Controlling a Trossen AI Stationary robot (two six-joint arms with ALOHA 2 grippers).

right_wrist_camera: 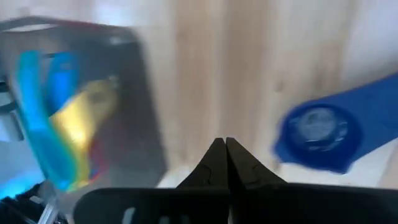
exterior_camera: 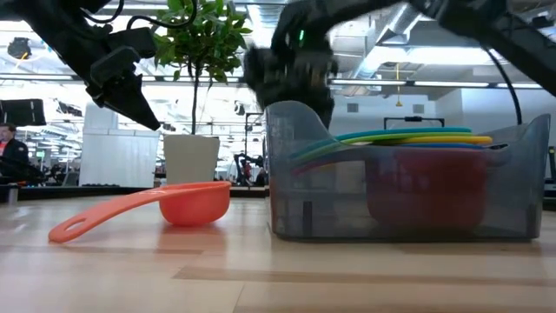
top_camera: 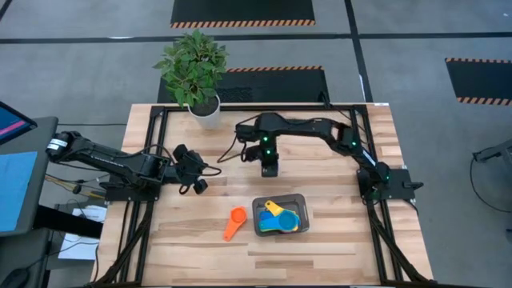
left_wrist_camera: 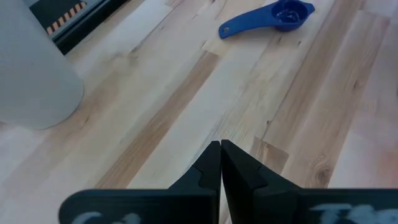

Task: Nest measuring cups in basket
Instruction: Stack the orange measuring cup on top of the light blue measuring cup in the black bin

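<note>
High view, orange cup (top_camera: 235, 222) beside basket (top_camera: 281, 216), right gripper (top_camera: 270, 169) above, jaws closed

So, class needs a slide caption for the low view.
Orange plastic measuring cup lies on the wooden table beside the grey basket of nested cups.

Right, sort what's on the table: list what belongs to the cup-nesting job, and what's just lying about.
Part of the job:
- basket with nested cups inside
- orange cup on the table beside the basket
- dark blue cup, also still out on the table

Just lying about:
- potted plant in its white pot, at the table's far edge
</note>
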